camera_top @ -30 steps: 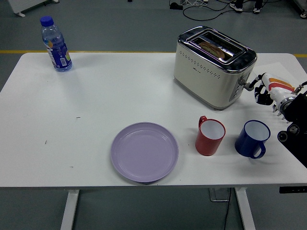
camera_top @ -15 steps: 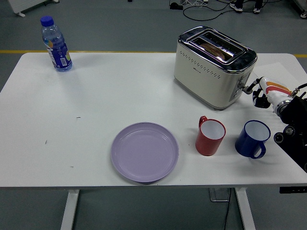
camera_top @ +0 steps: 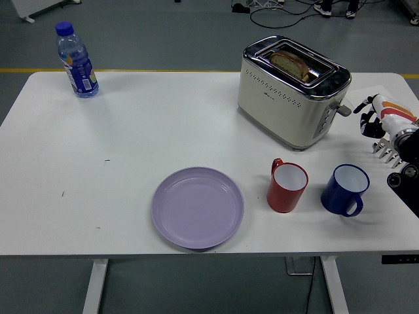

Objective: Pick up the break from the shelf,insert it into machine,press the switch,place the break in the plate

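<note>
The purple plate [camera_top: 198,207] sits bare near the table's [camera_top: 131,144] front edge, ready to take the bread [camera_top: 291,63], which stands up out of the toaster's [camera_top: 292,90] slot where I can grab it. My right hand [camera_top: 378,122] hovers beside the toaster's lever, fingers mostly curled, holding nothing.
</note>
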You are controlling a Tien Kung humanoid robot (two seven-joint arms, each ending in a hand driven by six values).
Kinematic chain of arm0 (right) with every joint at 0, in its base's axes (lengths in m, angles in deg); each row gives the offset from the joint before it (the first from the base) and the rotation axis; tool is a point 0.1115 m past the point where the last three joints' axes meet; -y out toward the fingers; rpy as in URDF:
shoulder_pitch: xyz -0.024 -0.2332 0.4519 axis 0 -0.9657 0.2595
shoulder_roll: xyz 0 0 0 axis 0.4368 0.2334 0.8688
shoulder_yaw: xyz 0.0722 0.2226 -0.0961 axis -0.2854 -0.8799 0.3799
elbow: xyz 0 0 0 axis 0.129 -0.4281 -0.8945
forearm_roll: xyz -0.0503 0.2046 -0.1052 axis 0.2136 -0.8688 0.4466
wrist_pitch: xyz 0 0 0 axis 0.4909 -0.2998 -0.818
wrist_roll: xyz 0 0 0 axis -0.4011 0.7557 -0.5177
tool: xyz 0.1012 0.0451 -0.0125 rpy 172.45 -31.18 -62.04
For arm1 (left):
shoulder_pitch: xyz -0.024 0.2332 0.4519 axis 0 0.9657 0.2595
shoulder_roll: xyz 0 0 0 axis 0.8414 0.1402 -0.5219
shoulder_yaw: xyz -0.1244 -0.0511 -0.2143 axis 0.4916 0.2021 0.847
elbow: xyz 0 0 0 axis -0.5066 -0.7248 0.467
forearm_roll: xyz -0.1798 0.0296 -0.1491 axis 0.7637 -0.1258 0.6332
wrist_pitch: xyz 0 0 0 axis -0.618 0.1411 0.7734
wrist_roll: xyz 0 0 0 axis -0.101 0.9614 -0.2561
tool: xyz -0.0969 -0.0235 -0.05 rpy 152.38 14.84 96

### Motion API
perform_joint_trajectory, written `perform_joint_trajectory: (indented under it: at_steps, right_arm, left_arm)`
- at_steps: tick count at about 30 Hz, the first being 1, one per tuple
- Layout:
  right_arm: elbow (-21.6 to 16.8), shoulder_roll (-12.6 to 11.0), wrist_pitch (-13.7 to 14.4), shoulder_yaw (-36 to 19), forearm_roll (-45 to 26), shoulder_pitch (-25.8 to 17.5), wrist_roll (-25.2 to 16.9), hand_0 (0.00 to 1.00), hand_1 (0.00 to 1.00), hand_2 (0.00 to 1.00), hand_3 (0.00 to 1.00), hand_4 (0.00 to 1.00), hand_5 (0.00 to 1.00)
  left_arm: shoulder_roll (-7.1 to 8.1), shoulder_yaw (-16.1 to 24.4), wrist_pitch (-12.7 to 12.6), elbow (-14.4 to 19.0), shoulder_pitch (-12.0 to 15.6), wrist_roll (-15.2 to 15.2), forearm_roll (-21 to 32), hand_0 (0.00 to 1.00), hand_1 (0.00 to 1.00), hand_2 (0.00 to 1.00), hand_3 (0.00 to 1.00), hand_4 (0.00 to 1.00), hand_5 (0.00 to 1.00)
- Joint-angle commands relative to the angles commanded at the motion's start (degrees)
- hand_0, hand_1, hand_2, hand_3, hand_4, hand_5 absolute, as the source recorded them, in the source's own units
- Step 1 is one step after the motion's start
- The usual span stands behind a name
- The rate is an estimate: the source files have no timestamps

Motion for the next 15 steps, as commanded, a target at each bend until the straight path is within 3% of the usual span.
perform_joint_trajectory:
  at_steps: [13, 14, 15]
  right_arm:
    - [-4.3, -3.0, 3.4, -9.6, -0.3, -1.1, -1.4, 0.264, 0.282, 0.39, 0.585, 0.323, 0.002]
    - [-4.8, -3.2, 4.0, -10.3, -1.3, -1.4, -2.2, 0.346, 0.398, 0.499, 0.639, 0.343, 0.13]
    - [-5.3, -3.3, 4.5, -10.9, -3.2, -1.6, -2.9, 0.346, 0.398, 0.499, 0.639, 0.343, 0.13]
  left_arm:
    - [0.02, -0.8, 0.1, 0.0, -0.1, -0.2, 0.9, 0.622, 0.443, 0.424, 0.504, 0.257, 0.807]
    - [0.01, -0.7, 0.1, 0.0, -0.1, -0.2, 0.8, 0.622, 0.442, 0.423, 0.505, 0.257, 0.808]
    - [-0.01, -0.7, 0.1, 0.0, -0.1, -0.2, 0.8, 0.622, 0.442, 0.423, 0.505, 0.257, 0.808]
